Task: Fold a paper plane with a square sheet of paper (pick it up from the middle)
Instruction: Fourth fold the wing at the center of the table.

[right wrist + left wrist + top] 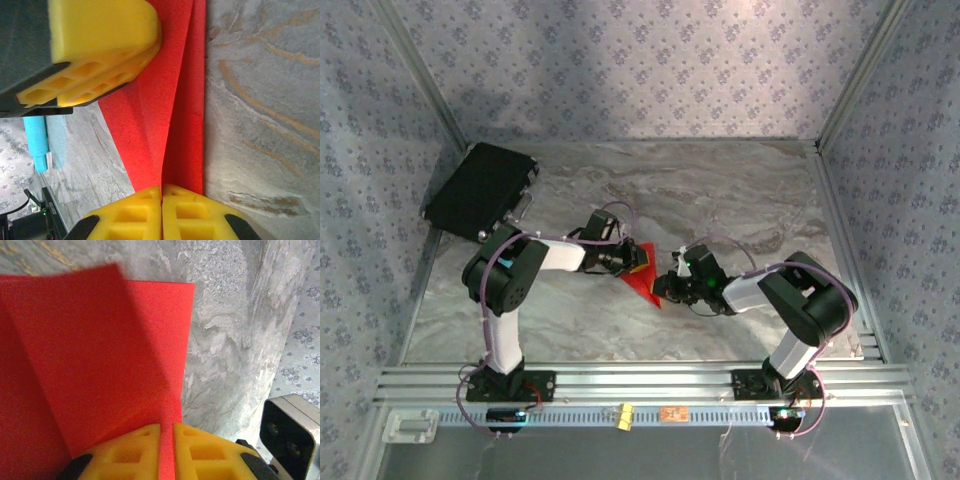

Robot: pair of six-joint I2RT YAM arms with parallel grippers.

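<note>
The red sheet of paper is folded into layers with a pointed end and sits mid-table between both grippers. My left gripper comes at it from the left. In the left wrist view its yellow pads are slightly apart with a narrow strip of the red paper showing between them, and a folded flap spreads away above them. My right gripper meets the paper from the right. Its yellow pads are shut on a crease of the paper. The left gripper's pads are over the same paper at the upper left.
A black rectangular case lies at the back left by the wall. The aluminium rail runs along the near edge, with a small orange tag below it. The right wrist camera housing sits close beside the left gripper.
</note>
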